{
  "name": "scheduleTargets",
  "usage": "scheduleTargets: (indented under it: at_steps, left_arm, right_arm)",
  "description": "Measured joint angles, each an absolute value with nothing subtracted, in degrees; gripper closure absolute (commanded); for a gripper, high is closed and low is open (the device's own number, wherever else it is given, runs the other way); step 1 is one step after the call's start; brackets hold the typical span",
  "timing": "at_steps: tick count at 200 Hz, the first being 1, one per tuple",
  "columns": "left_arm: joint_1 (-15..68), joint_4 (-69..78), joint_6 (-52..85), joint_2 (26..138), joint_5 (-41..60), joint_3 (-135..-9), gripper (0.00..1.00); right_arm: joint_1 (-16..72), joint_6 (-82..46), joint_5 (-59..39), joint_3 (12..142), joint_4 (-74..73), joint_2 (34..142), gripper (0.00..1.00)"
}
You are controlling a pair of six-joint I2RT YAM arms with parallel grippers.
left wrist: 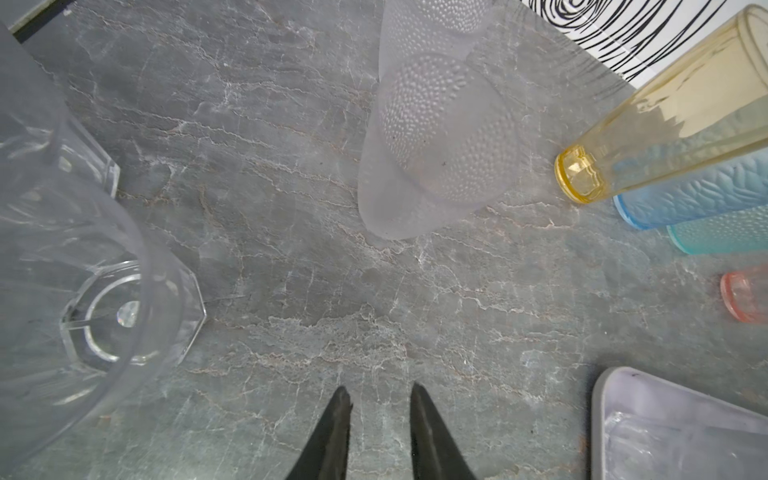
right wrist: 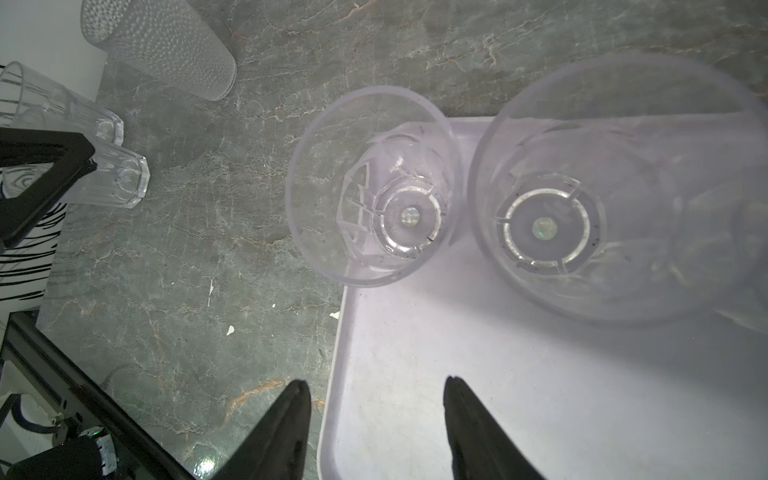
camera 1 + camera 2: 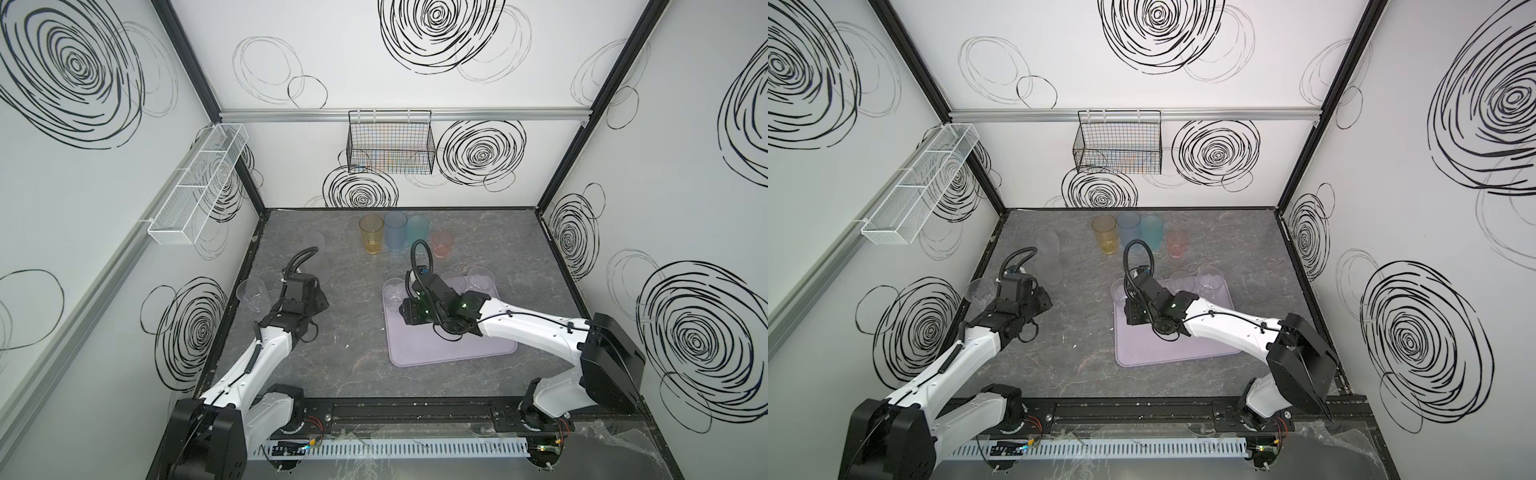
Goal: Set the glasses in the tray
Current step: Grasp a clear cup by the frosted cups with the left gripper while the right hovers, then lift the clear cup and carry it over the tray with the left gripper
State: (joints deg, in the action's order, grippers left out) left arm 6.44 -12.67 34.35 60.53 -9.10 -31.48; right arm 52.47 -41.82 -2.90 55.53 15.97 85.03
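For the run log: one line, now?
left end effector: open, empty | right end effector: open, empty, over tray edge | some clear glasses in tray | tinted glasses on table

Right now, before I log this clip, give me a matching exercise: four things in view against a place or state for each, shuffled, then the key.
Things:
1. amber glass
2. pink glass
3. black wire basket
4. right gripper

Places or states:
A. hangs on the back wall
B. open and empty, over the edge of the tray
C. leftmost of the four tinted ones in both top views
D. rightmost and shortest of the four tinted ones

Pairs: 1-C, 2-D, 3-A, 4-B
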Motion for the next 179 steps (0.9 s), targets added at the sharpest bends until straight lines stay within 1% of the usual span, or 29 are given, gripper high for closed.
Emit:
scheduleTargets:
  at_steps: [10,22,38,47,63,84,98,149,162,179]
  left_arm:
    - [5.54,-13.78,33.12,60.55,-9.06,-32.01,0.53]
    - [4.60,-15.49,31.77,60.58,-9.10,-33.56,0.40]
    - [2.96,-17.23,29.63,60.55,-9.56,-36.47,0.28]
    - [1.34,-17.50,28.71,60.42,-9.56,-37.93,0.23]
    - [-2.90,-17.61,27.35,59.48,-9.43,-38.70,0.20]
    - [-7.92,-18.59,26.13,59.16,-9.47,-38.72,0.19]
    - [-9.39,-19.25,25.28,59.99,-9.50,-38.94,0.18]
    - [-9.28,-18.06,21.41,69.08,-9.28,-40.73,0.21]
    - [-8.95,-17.78,20.51,71.44,-9.34,-40.73,0.24]
    - [-8.67,-17.63,19.33,74.48,-9.43,-40.73,0.35]
  right_arm:
    - [52.47,-41.82,-2.87,55.53,15.97,85.01,0.44]
    - [52.47,-41.85,-2.87,55.53,15.97,85.01,0.44]
    - [52.47,-41.85,-2.90,55.53,15.94,85.01,0.44]
    - [52.47,-41.85,-2.90,55.53,15.97,85.01,0.44]
    - [52.47,-41.85,-2.92,55.55,15.97,85.03,0.44]
    - [52.47,-41.85,-3.03,55.57,15.75,85.01,0.44]
    - [52.47,-41.85,-3.27,55.57,15.00,85.01,0.44]
    - [52.47,-41.54,-4.91,55.24,12.58,85.01,0.44]
    - [52.47,-41.23,-4.95,55.00,12.32,85.01,0.44]
    - [52.47,-41.06,-5.06,54.59,11.94,85.01,0.44]
